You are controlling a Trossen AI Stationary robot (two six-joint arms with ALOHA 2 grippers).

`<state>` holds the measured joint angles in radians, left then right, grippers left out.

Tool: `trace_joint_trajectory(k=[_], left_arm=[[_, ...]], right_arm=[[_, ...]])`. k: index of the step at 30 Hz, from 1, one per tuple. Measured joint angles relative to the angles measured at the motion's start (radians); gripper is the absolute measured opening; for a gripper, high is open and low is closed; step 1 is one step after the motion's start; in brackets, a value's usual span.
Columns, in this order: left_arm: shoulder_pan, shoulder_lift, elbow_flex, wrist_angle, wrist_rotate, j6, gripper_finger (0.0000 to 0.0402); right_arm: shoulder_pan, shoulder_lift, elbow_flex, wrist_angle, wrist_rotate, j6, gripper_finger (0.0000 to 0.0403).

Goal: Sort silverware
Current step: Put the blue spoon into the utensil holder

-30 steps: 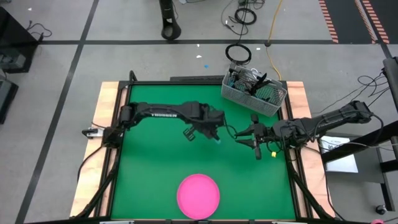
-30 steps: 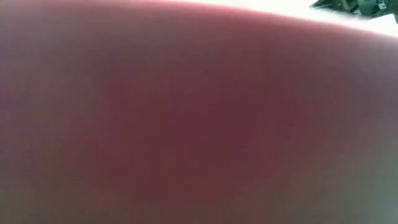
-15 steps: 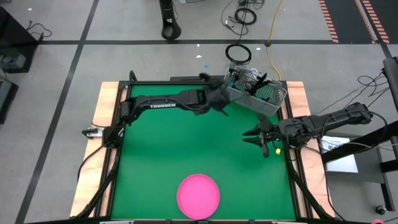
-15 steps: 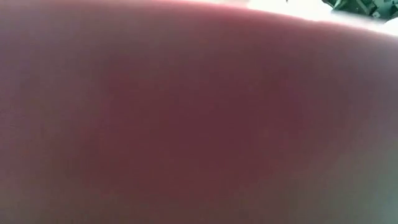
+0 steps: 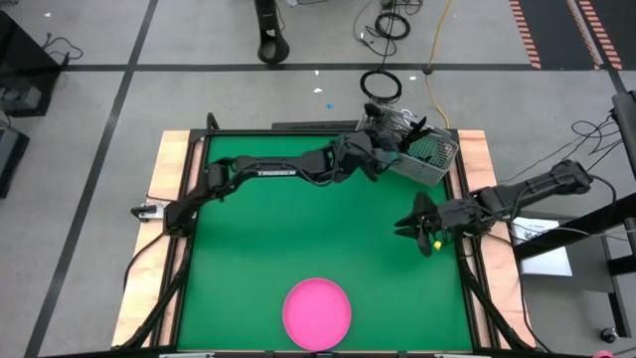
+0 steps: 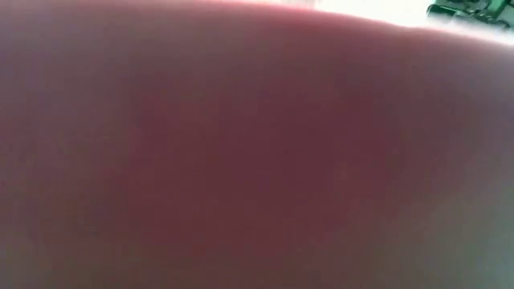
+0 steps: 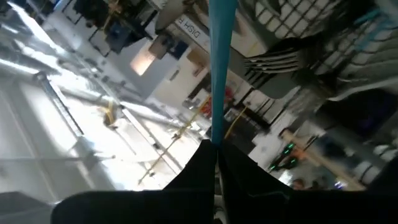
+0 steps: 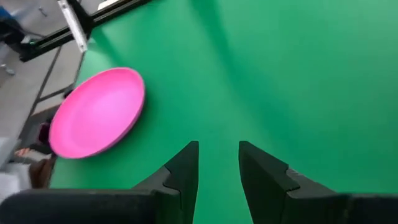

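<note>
Reaching out over the last second, your left arm has swung from mid-bench to the far right corner, so the left gripper [image 5: 383, 151] now sits at the near-left rim of the grey wire-mesh basket [image 5: 429, 159]. Its wrist view shows the fingers pinched tight on a thin light-blue handle [image 7: 221, 68], with fork tines [image 7: 283, 61] and mesh close ahead. You can read that either as a utensil just gripped at the basket or one being carried to it; which end of the piece is held you cannot tell.

The rest of the silverware [image 5: 402, 129] is bunched inside the basket, handles sticking up.

Meanwhile the right gripper [image 5: 418, 227] has pulled back toward the right edge of the green bench [image 5: 258, 249]. Its fingers stand partly apart with nothing between them, facing the pink plate [image 8: 96, 113], which holds nothing visible.

Sorting looks barely started from here. The low view is blocked by a pink blur.
</note>
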<state>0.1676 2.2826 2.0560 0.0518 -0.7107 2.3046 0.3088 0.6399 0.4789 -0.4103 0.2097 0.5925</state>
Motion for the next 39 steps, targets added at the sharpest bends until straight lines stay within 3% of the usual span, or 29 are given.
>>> trace_joint_trajectory(k=[8, 19, 27, 39], left_arm=[[0.044, 0.124, -0.001, 0.383, 0.156, 0.165, 0.0001], [0.065, 0.188, -0.001, 0.393, 0.235, 0.271, 0.0001], [0.069, 0.187, 0.0, 0.474, 0.157, 0.216, 0.0001], [0.048, 0.187, 0.0, 0.43, 0.178, 0.216, 0.0001]], right_arm=[[0.082, 0.0, 0.0, -0.008, 0.004, 0.08, 0.0102], [0.092, 0.0, 0.0, -0.002, 0.062, 0.166, 0.0102], [0.092, 0.0, 0.0, 0.048, 0.081, 0.182, 0.0102], [0.092, 0.0, 0.0, 0.047, 0.081, 0.186, 0.0102]])
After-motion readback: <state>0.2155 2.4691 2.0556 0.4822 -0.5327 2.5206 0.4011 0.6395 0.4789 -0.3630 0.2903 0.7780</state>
